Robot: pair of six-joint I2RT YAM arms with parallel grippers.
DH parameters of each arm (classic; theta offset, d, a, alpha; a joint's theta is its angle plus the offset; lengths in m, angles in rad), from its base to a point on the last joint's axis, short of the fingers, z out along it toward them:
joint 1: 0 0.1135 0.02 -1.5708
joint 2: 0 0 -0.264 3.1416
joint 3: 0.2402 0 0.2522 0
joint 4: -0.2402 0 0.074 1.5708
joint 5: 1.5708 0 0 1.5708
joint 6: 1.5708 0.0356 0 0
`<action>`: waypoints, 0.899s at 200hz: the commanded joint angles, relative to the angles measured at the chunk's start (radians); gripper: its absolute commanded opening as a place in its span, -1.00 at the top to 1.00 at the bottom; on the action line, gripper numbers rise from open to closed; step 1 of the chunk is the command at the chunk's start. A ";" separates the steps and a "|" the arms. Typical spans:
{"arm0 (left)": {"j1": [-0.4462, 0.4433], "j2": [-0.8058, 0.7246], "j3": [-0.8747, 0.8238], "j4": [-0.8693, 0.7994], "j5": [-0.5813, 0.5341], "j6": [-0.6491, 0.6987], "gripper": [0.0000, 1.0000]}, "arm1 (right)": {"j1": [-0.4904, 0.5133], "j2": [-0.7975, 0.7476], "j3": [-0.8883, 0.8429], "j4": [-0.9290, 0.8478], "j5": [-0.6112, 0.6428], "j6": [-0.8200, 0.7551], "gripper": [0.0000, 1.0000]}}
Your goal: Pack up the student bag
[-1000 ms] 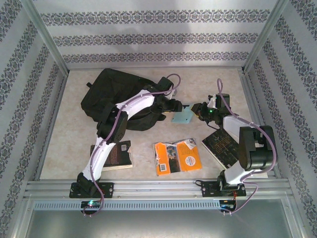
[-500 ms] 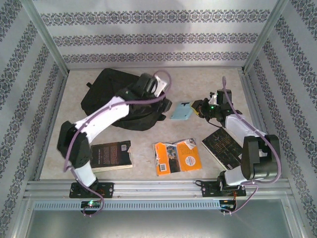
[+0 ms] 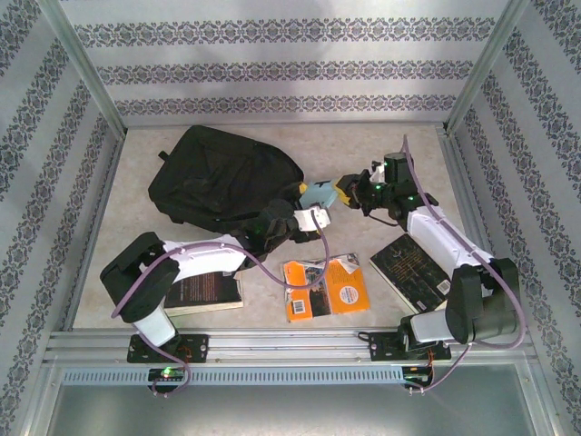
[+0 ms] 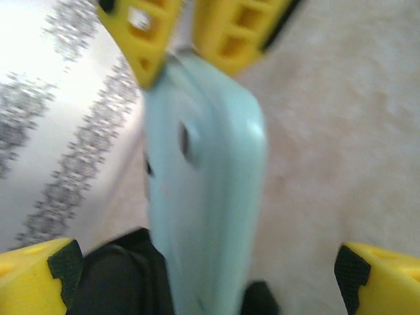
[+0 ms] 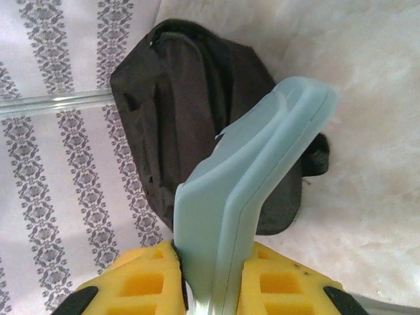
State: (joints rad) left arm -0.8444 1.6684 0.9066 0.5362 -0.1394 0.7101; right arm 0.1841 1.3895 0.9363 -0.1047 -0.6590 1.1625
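While your right gripper [image 3: 348, 188] pinches the pale-blue case [image 3: 319, 193] beside the student bag [image 3: 218, 177], lying far left on the table [image 3: 390, 150], use your wide-open, empty left gripper [image 3: 302, 202] to take the case from the right gripper.

**Top view:** fixed high behind the arm bases [image 3: 163, 347], facing down and forward across the whole table [image 3: 381, 145] to the back wall [image 3: 290, 64].

**Left wrist view:** very close and blurred, facing along the left fingers [image 4: 33, 272] at the case [image 4: 203, 197], with the right fingers [image 4: 230, 33] opposite.

**Right wrist view:** close, facing the opposite way along the case [image 5: 243, 197] towards the bag [image 5: 190, 111].

**Overlap:** all three views share the case [image 3: 318, 193]. The top and right wrist views share the bag [image 3: 218, 177].
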 commanded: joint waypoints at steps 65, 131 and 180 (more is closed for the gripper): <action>-0.004 0.067 0.075 0.114 -0.043 -0.014 -0.16 | 0.041 -0.054 0.037 0.009 0.014 0.055 0.75; -0.002 0.036 0.058 0.053 -0.005 -0.155 0.43 | 0.048 -0.052 0.046 0.011 0.026 0.056 0.61; 0.036 -0.044 0.061 -0.040 0.059 -0.508 0.62 | 0.020 -0.102 0.046 0.047 0.015 -0.018 -0.27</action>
State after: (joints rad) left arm -0.8402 1.7050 0.9581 0.5503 -0.1333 0.4591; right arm 0.2180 1.3441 0.9558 -0.0978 -0.6415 1.1954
